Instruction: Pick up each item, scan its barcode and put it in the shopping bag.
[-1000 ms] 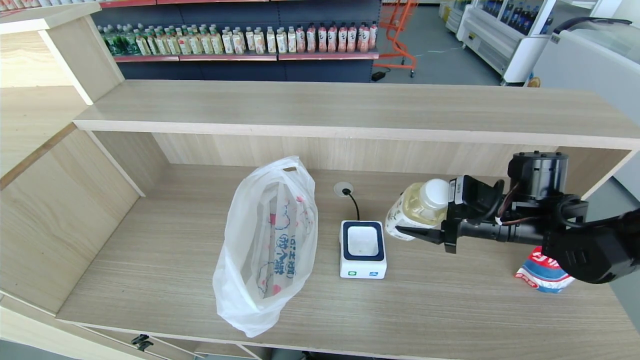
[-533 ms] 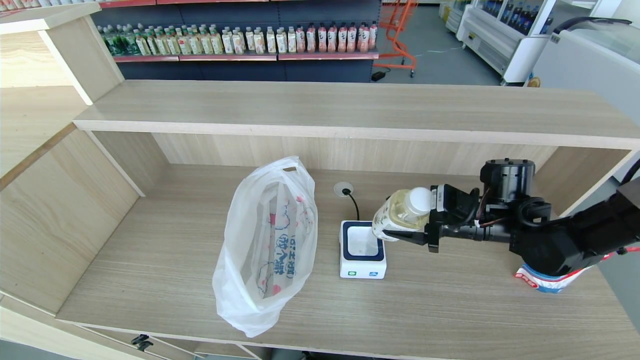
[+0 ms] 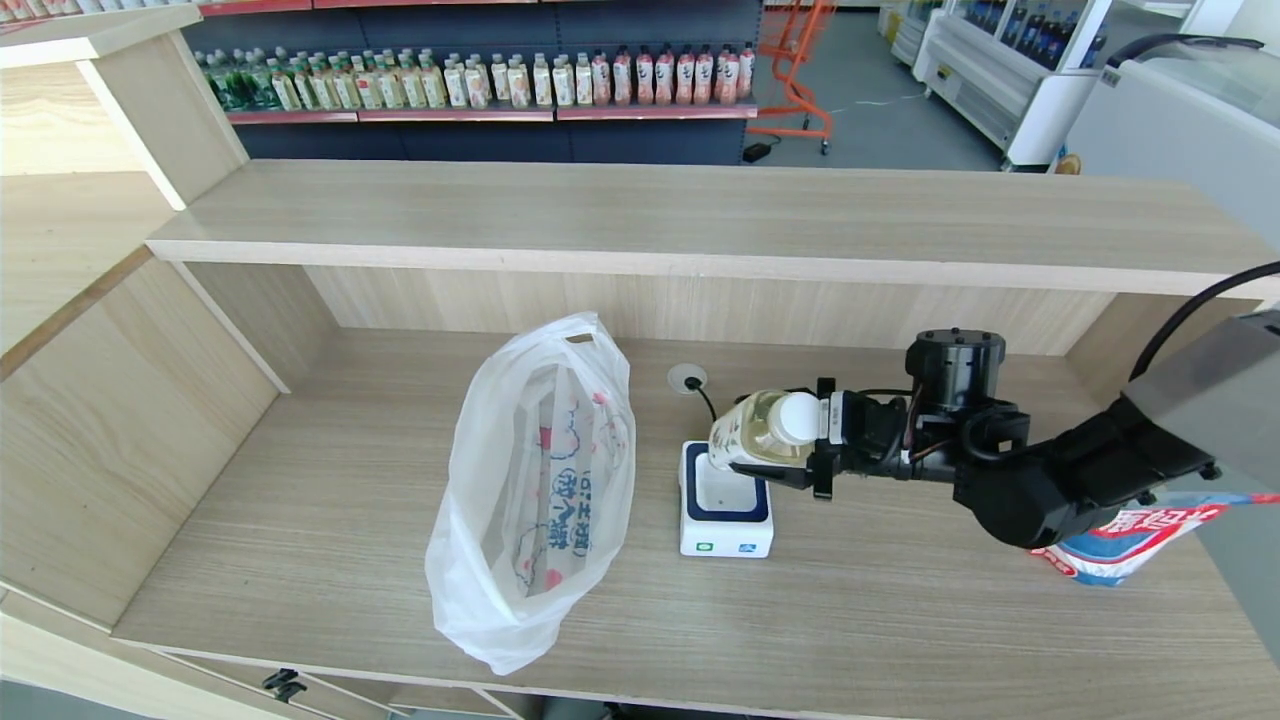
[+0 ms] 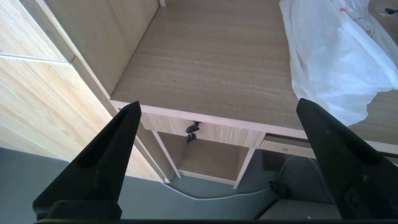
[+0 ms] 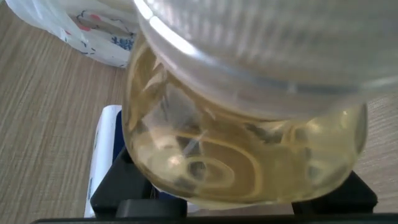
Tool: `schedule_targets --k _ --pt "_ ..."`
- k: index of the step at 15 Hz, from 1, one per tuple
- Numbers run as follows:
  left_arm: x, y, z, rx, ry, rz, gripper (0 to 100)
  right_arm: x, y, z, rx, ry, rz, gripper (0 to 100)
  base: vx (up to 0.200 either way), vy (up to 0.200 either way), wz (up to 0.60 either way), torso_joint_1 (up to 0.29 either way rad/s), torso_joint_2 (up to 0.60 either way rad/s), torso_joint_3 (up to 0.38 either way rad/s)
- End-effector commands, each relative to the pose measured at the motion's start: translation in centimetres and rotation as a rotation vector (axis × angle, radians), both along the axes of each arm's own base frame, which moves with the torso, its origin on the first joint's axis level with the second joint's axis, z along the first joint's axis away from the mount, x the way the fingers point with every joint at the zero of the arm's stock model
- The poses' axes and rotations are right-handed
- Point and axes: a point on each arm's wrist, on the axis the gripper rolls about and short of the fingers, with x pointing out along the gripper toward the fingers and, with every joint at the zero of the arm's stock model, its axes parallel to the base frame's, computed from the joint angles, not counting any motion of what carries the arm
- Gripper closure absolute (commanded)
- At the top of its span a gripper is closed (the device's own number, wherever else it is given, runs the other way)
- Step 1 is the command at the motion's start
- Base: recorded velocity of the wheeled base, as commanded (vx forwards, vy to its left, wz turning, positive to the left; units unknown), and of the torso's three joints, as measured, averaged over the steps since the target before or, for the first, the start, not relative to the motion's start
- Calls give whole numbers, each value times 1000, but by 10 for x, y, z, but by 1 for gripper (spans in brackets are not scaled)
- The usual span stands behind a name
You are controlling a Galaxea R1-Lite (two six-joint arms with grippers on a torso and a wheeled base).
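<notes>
My right gripper [image 3: 775, 455] is shut on a bottle [image 3: 762, 430] of pale yellow drink with a white cap, held tilted just above the white and dark blue barcode scanner [image 3: 726, 522]. Close up in the right wrist view, the bottle [image 5: 242, 124] hangs over the scanner [image 5: 107, 162]. The white plastic shopping bag [image 3: 540, 480] lies open on the counter to the scanner's left, and its edge [image 4: 339, 56] appears in the left wrist view. My left gripper [image 4: 224, 165] stands open, off the counter's front edge with nothing between its fingers.
A red, white and blue packet [image 3: 1110, 545] stands at the right behind my right arm. The scanner's cable [image 3: 705, 405] runs to a hole in the counter [image 3: 320, 540]. A raised wooden ledge [image 3: 700, 215] borders the back, and a side wall closes the left.
My right arm has carried the bottle leftward and down, from beside the scanner to directly over it. The bag and scanner have not moved.
</notes>
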Motion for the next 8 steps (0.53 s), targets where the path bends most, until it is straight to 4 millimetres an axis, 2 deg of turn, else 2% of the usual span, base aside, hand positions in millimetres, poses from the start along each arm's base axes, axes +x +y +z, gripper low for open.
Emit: schedule_targets --k 1,8 --pt "0 0 0 0 0 0 0 5 2 -11 -7 23 7 100 0 0 0 0 0 0" --pt "0 0 0 0 0 0 0 7 3 -10 -2 6 8 100 0 0 0 0 0 0"
